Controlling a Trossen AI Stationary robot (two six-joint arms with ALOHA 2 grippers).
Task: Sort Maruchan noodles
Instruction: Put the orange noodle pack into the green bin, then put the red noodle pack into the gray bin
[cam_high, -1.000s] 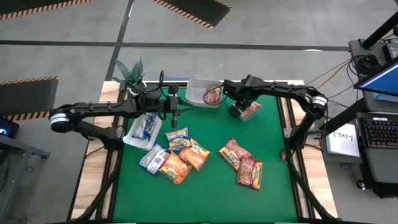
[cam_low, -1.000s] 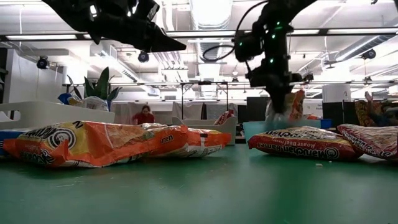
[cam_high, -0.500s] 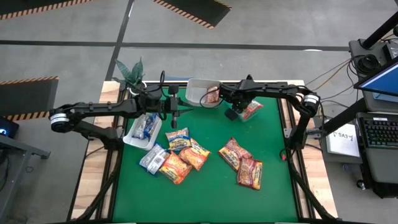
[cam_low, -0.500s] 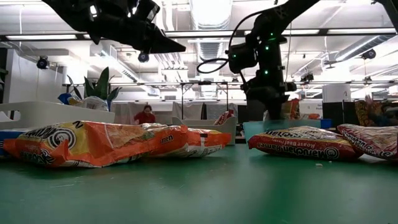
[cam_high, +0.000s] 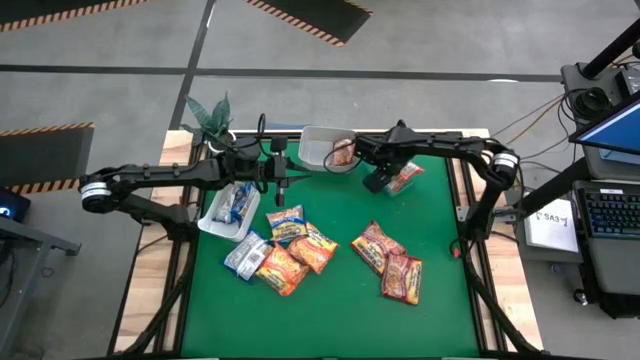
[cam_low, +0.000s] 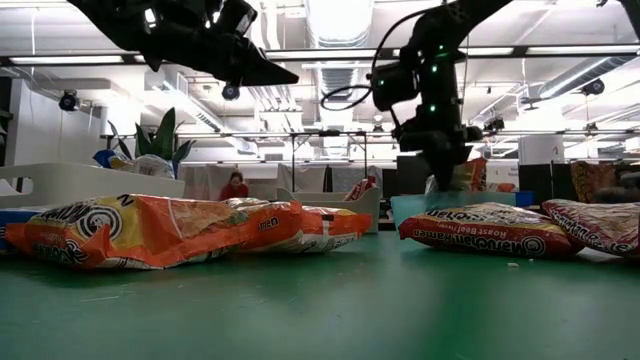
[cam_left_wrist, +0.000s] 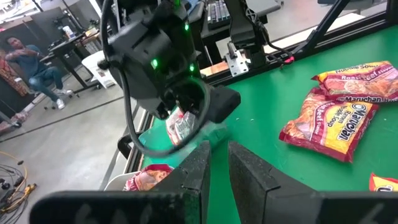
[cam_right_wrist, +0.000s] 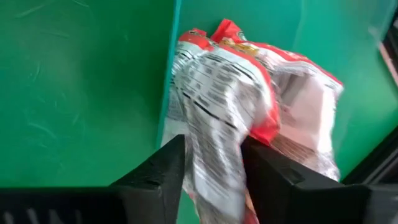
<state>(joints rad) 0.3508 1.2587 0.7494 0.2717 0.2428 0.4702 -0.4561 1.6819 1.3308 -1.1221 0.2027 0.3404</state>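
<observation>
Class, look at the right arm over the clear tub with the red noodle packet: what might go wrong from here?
1. The right gripper stands around the red packet, so the packet may snag and lift out of the clear tub.
2. The left gripper hangs nearby; the arms might collide.

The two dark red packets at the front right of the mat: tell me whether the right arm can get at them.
Probably yes. The two dark red packets lie uncovered, nothing stacked on them, and the right gripper hangs just behind them.
</observation>
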